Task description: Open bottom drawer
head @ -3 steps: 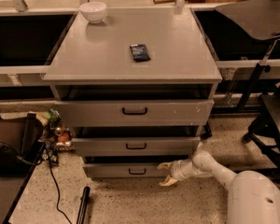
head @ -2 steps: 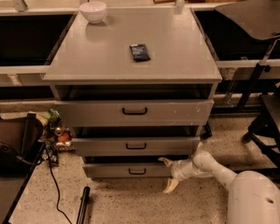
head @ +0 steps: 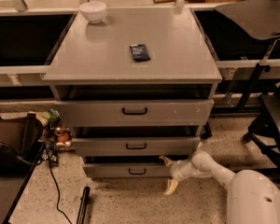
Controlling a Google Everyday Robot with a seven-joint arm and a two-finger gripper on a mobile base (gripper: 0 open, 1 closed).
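Since the small black loop handle (head: 137, 171) of the narrow grey metal bottom drawer (head: 107, 171) lies well to the left of the robot's pale two-fingered hand (head: 169, 174), the step in hand is judged to be the approach to that handle, and little of the task is taken as done. The bottom drawer sits lowest of three beneath the front edge of the flat grey worktop (head: 177, 55), under the medium grey middle drawer (head: 98, 146) and the wide grey top drawer (head: 93, 112).

The hand is held at the right end of the drawer's front, below the worktop's front right corner, with its fingers spread one above the other. Whether the drawer is touched cannot be told.

For a clean pull, the hand should be carried leftward until the loop stands between the fingers, closed only then, and drawn straight outward. A skewed pull is likely to bind the drawer.

Compared with a second ago, the fingers are spread wider. The hand's place is hardly altered, and the drawer front is not seen to have moved.
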